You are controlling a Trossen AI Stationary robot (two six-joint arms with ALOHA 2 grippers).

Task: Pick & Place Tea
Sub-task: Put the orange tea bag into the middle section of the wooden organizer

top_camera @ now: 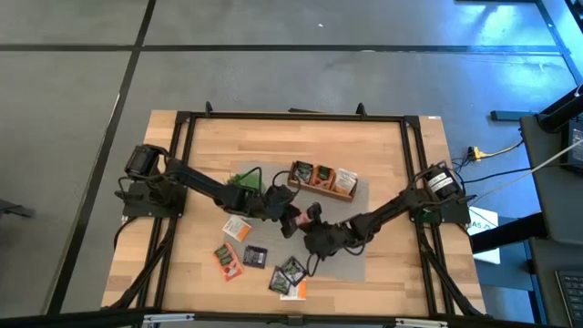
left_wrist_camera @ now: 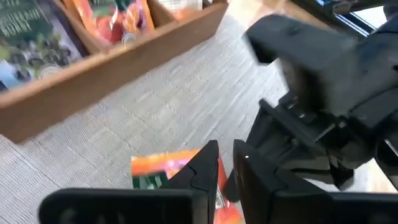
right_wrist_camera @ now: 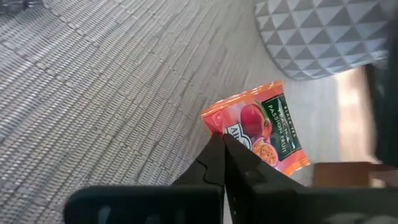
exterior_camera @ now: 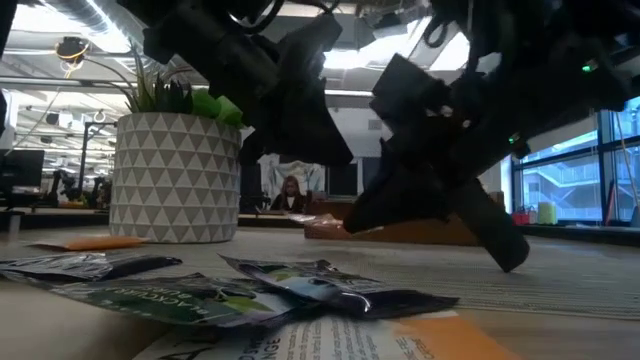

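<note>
The right gripper [right_wrist_camera: 222,144] was clamped shut on an orange sachet [right_wrist_camera: 258,127] near the wooden box [left_wrist_camera: 112,65] (left gripper [left_wrist_camera: 225,163] barely parted, not holding it), so the handover should release cleanly.

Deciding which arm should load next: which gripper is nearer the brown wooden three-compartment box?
Left. The left gripper sits just off the brown wooden three-compartment box, at its near-left end. The right gripper hangs farther out over the grey mat.

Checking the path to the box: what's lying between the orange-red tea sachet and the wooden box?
Only bare grey mat between the orange-red tea sachet and wooden box, per the left wrist view.
</note>
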